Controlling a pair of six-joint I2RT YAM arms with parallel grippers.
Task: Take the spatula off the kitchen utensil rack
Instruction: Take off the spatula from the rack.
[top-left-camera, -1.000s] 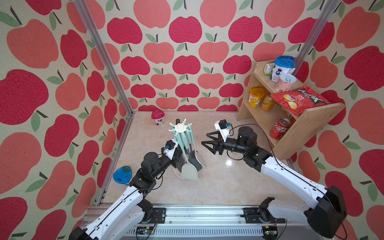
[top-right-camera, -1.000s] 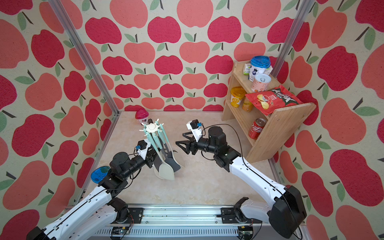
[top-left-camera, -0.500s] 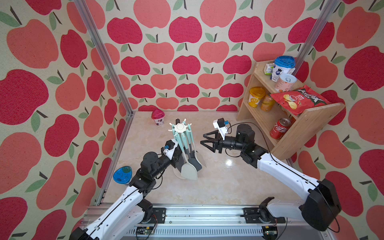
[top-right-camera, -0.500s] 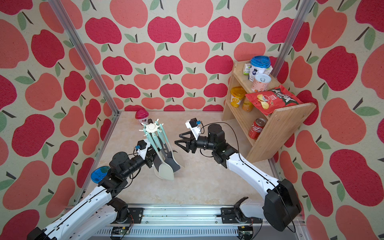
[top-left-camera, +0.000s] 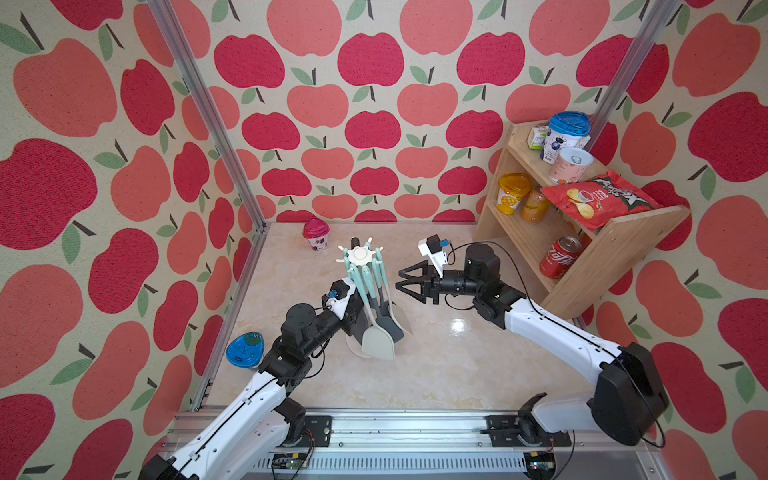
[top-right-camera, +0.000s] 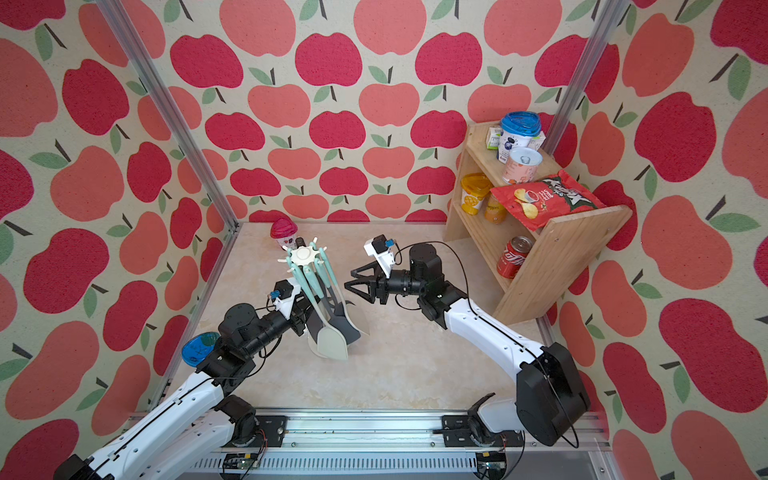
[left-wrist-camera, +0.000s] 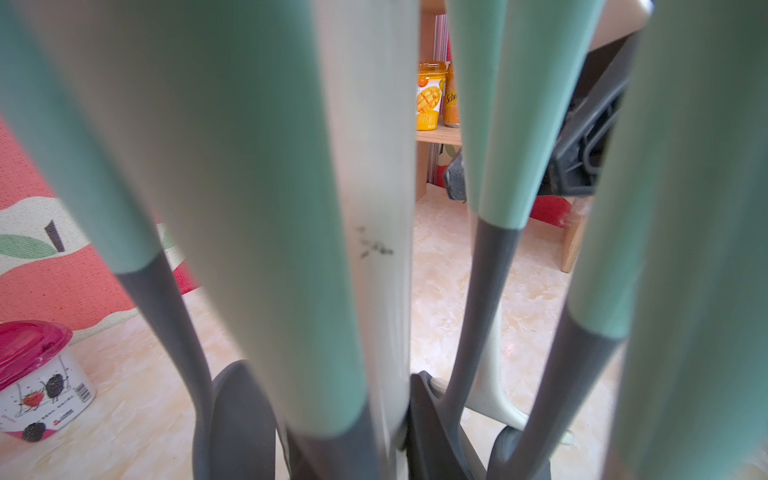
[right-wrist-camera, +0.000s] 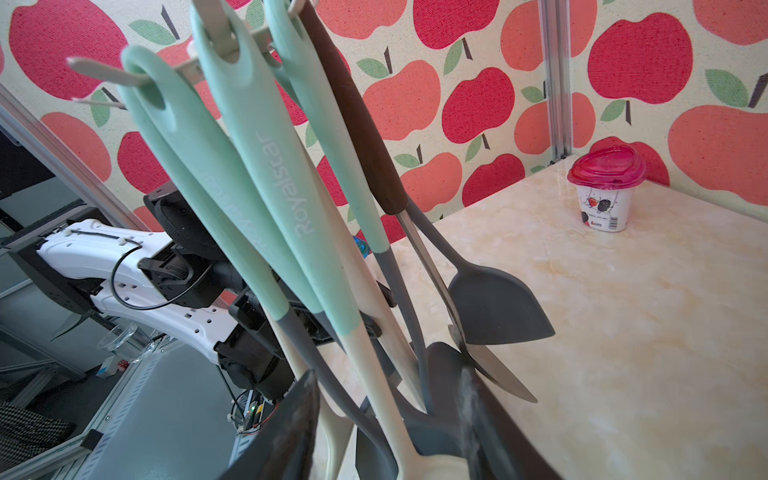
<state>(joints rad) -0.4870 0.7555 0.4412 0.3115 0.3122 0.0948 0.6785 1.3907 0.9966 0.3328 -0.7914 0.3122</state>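
The cream-white kitchen utensil rack stands mid-table with several mint-handled utensils hanging from its star top. The spatula has a mint handle and a cream blade. It hangs at the front. My left gripper is shut on the rack's cream pole, low down behind the utensils. My right gripper is open at the rack's right side. In the right wrist view its dark fingers stand on either side of the spatula's cream neck, not touching it.
A grey turner and a brown-handled metal blade hang beside the spatula. A pink-lidded cup stands behind the rack. A blue-lidded cup sits at the left frame. The wooden shelf with a cola can fills the back right.
My right gripper has moved left to the hanging utensils and its jaws have narrowed. The left arm and the rack have not moved.
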